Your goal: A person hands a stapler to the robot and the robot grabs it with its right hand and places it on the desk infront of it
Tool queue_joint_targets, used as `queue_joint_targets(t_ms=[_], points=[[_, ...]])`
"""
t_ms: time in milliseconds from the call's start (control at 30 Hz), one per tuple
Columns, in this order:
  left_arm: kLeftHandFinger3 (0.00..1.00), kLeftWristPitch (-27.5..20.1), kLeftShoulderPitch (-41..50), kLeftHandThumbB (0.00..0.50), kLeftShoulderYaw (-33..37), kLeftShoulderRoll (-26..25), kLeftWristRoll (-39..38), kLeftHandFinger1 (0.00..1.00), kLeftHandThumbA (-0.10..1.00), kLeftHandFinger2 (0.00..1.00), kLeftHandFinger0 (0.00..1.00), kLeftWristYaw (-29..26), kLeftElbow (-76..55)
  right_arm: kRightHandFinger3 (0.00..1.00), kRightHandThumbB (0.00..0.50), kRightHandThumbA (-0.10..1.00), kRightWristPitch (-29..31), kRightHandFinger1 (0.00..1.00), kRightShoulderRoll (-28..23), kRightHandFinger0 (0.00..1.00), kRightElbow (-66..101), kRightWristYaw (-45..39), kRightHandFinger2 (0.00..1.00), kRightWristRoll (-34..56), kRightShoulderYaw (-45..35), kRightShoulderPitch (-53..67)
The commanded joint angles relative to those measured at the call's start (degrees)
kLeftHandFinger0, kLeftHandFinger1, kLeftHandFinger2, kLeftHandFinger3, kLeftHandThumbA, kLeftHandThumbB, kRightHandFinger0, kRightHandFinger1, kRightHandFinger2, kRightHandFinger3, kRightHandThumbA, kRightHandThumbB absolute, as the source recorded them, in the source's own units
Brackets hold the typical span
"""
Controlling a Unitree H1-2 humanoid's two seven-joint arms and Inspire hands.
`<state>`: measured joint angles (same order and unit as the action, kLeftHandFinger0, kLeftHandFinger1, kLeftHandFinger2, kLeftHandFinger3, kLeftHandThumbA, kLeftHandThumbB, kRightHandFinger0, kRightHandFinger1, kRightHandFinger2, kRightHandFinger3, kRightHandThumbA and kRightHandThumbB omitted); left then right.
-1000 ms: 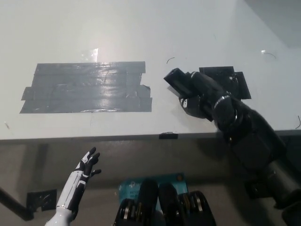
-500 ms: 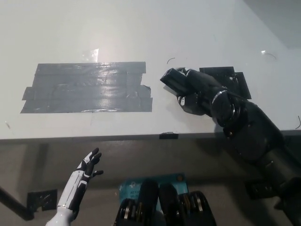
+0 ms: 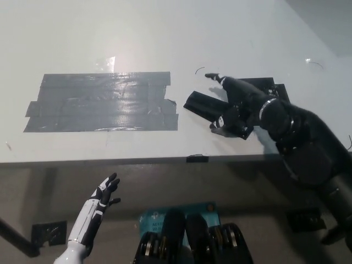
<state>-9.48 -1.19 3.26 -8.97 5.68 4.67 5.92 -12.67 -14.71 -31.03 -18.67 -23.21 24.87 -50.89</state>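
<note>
Stapler (image 3: 201, 104) on desk (image 3: 165, 33), right hand (image 3: 236, 107) open

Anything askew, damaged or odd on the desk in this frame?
Nothing damaged or spilled. The stapler lies on the desk by the right hand. The grey tape patch has ragged, overlapping edges. The left hand rests below.

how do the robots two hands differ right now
The right hand is black and lies over the desk by the stapler, fingers spreading off it. The left hand is white, hangs below the desk edge and touches nothing. Both have their fingers apart.
</note>
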Motion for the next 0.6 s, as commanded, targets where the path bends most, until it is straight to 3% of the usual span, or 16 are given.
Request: queue_joint_targets(t_ms=[0,100,233,300,367,500,567], points=[[0.96,-1.28,-0.68,0.465,0.42,-1.17,0.29,0.99,1.00,0.97,0.84,1.01,-1.57,1.00,0.500,1.00,3.18,1.00,-2.15,1.00,5.65,-3.77,1.00,4.98,-4.01,-2.69],[0.96,-0.78,-0.69,0.465,0.42,-1.06,0.20,1.00,1.00,0.97,0.86,1.04,-1.74,1.00,0.500,1.00,4.47,1.00,-2.92,1.00,10.08,-4.55,1.00,7.48,-6.88,-3.03],[0.97,-0.34,-1.02,0.487,0.22,-0.81,-0.22,1.00,1.00,0.97,0.86,0.94,-1.45,1.00,0.500,1.00,1.69,1.00,-2.10,1.00,18.53,-3.57,1.00,12.11,-13.26,-3.72],[0.96,-0.54,-0.60,0.474,0.31,-0.77,-0.16,0.99,1.00,0.96,0.87,0.91,-1.36,1.00,0.497,1.00,1.14,1.00,-2.44,1.00,23.84,-2.85,1.00,13.20,-16.30,-4.59],[0.95,-1.93,-0.40,0.448,0.63,-0.89,0.68,0.97,1.00,0.95,0.83,0.66,-1.18,1.00,0.500,1.00,-1.11,1.00,-3.12,1.00,28.95,-2.25,1.00,12.93,-18.09,-4.96],[0.95,-2.13,0.21,0.455,0.69,-0.78,0.35,0.97,1.00,0.96,0.82,0.78,-1.19,1.00,0.498,1.00,-6.07,1.00,-3.08,1.00,40.08,-2.17,1.00,13.56,-21.17,-3.12],[0.96,-1.72,0.99,0.466,0.57,-0.79,-0.03,0.98,1.00,0.96,0.83,0.89,-1.62,1.00,0.471,1.00,-9.25,1.00,-2.84,1.00,50.18,-2.58,1.00,14.54,-22.53,0.37]])
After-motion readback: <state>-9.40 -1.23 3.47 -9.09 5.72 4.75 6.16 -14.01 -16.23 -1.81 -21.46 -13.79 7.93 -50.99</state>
